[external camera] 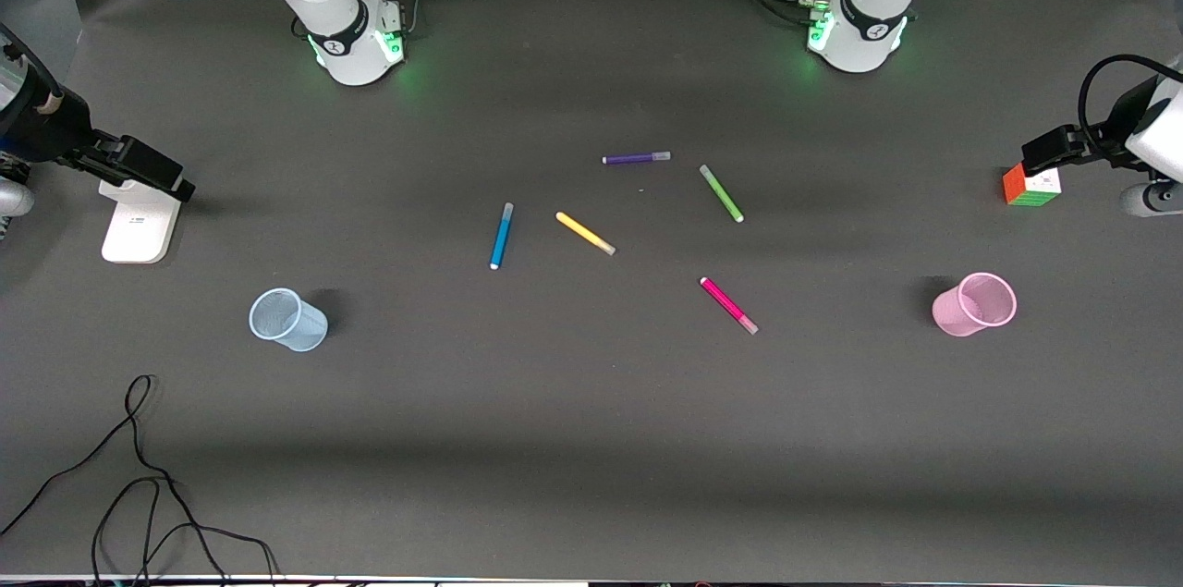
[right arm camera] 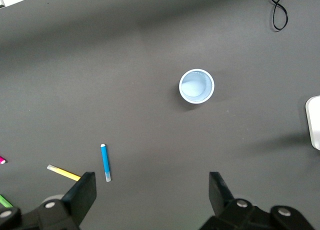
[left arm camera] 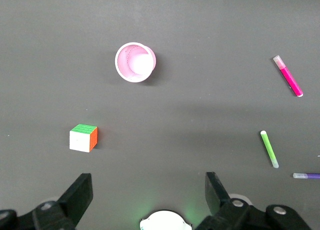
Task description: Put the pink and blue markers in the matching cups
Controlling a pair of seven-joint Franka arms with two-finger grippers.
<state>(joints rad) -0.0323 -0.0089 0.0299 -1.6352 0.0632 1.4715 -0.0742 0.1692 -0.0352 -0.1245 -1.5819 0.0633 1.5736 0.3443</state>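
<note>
The blue marker lies on the dark table near the middle, also in the right wrist view. The pink marker lies nearer the front camera, toward the left arm's end, and shows in the left wrist view. The pale blue cup stands upright toward the right arm's end. The pink cup stands upright toward the left arm's end. My right gripper is open and empty, high up at its end. My left gripper is open and empty, high over the cube.
A purple marker, a green marker and a yellow marker lie among the task markers. A colour cube sits below the left gripper. A white stand sits below the right gripper. A black cable trails at the front edge.
</note>
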